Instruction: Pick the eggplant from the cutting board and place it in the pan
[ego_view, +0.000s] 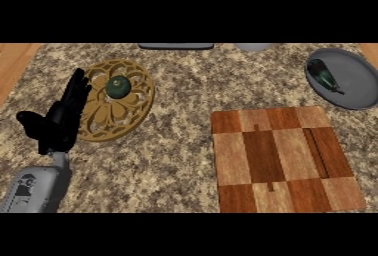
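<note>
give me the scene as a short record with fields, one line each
eggplant: lying in the pan, near its left side
pan: grey, upper right of the counter
cutting board: checkered wood, nothing on it
trivet: round, carved wood, upper left, a green object on it
left hand: open, fingers up, at the trivet's left edge
right hand: not in view
task state: eggplant already in the pan

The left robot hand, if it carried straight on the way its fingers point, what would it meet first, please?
The left robot hand points up and slightly right, skirting the round wooden trivet. Beyond its fingertips only bare counter shows, though its height is unclear.
</note>
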